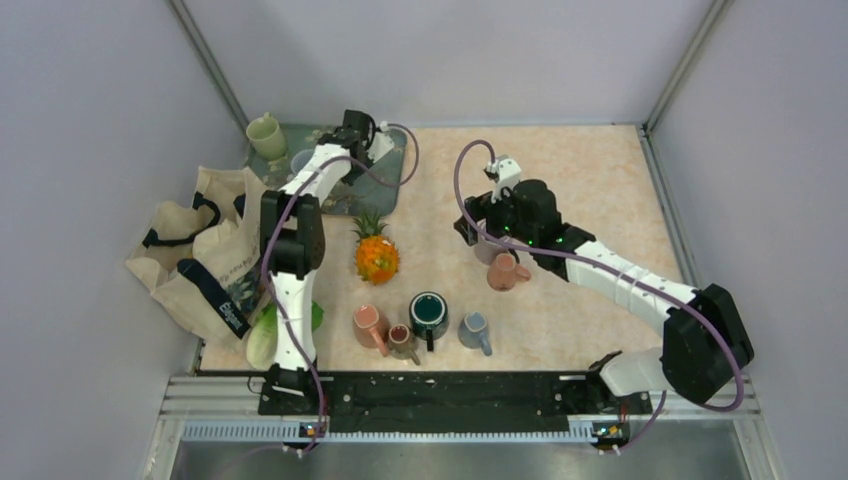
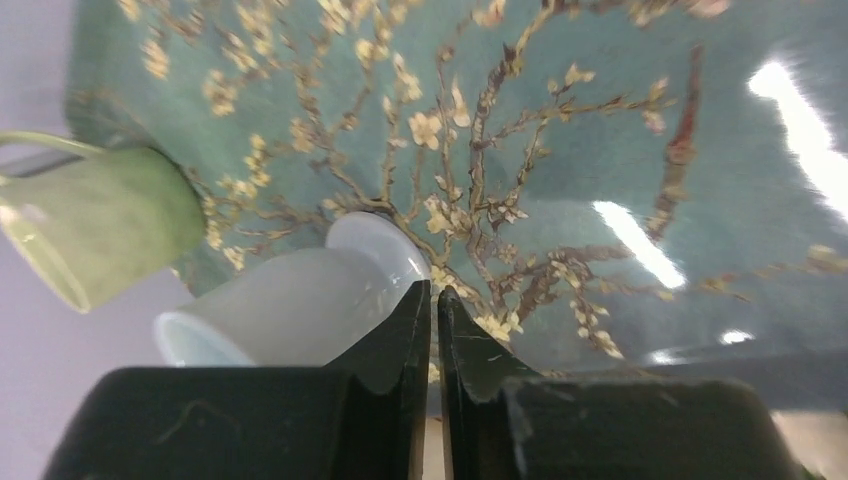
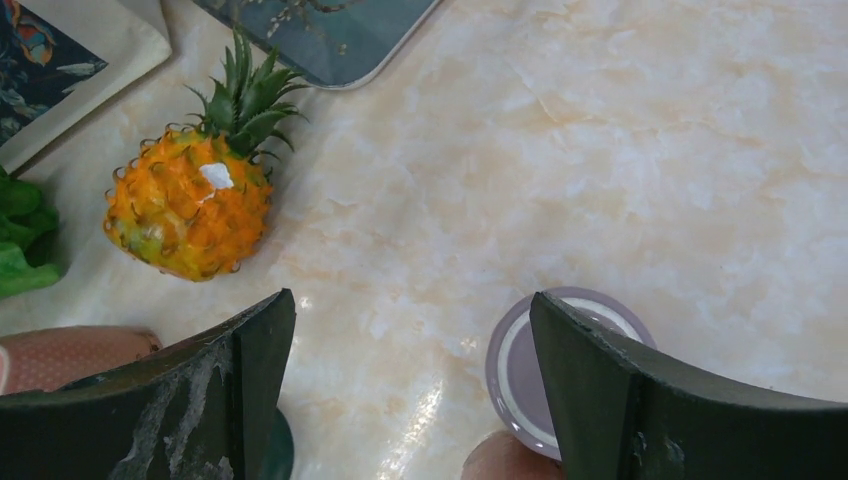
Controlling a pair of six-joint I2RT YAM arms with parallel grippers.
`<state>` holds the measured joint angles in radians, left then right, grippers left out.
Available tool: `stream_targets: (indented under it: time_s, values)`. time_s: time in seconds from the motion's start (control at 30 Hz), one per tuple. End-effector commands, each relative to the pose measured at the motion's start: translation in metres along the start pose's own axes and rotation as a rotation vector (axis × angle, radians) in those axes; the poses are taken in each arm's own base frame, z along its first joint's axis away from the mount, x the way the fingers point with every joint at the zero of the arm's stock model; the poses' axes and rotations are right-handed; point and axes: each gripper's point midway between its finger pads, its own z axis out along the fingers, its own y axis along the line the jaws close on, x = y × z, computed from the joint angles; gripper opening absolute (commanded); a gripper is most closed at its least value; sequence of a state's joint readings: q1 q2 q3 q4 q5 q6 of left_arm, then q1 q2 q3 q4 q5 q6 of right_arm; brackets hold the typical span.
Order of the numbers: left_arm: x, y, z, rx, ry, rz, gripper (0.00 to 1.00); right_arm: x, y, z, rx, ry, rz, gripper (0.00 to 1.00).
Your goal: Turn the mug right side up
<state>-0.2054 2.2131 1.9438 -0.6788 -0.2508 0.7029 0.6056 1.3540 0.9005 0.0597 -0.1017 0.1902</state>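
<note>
Both right gripper (image 3: 410,300) jaws spread over open marbled table (image 3: 650,150), above a round mauve mug (image 3: 515,372), base up, well clear of the pineapple (image 3: 185,215). The left gripper (image 2: 434,290), pressed together, sits beside a glossy pale mug (image 2: 300,300) on the floral tray (image 2: 600,120).

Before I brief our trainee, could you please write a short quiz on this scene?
1. True or false: the pineapple lies on the tray.
2. The right gripper has its jaws: A open, B shut, C holding the pineapple.
3. Fill in: the mug at the tray's far left corner is coloured ____.
Key: 1 false; 2 A; 3 green.
</note>
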Motion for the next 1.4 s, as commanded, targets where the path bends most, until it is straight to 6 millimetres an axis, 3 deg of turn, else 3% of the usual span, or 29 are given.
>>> stream_targets:
  time_s: [0.0,0.2,0.37,0.73,0.83,0.93,1.1,1.2,1.27,1.37]
  values:
    - [0.008,0.033,0.017,-0.115,0.045,-0.011,0.11,-0.018,0.000,-0.011,0.018,-0.071,-0.036,0.87]
    - [0.026,0.043,0.045,-0.154,0.100,0.001,0.08,-0.016,-0.002,-0.009,0.024,-0.063,-0.049,0.87]
    - [0.049,0.059,0.056,-0.165,0.130,-0.031,0.08,-0.016,-0.004,-0.009,0.036,-0.066,-0.055,0.87]
    - [0.117,0.104,0.068,-0.220,0.213,-0.098,0.08,-0.015,-0.006,-0.007,0.040,-0.062,-0.062,0.87]
    - [0.126,0.115,0.068,-0.240,0.218,-0.119,0.08,-0.016,-0.011,-0.010,0.069,-0.057,-0.071,0.88]
    - [0.124,0.117,0.064,-0.237,0.203,-0.138,0.08,-0.013,-0.023,-0.015,0.134,-0.028,-0.096,0.89]
    - [0.101,0.102,0.050,-0.164,0.116,-0.190,0.12,-0.004,-0.041,-0.033,0.221,0.043,-0.180,0.92]
    - [0.075,0.087,0.030,-0.095,0.023,-0.225,0.25,-0.003,-0.024,-0.042,0.116,0.057,-0.226,0.91]
    - [0.056,0.075,0.013,-0.028,-0.043,-0.259,0.42,-0.001,-0.005,-0.046,0.006,0.064,-0.243,0.91]
    - [0.025,0.058,-0.024,0.115,-0.172,-0.352,0.54,0.004,0.030,-0.052,-0.137,0.078,-0.282,0.90]
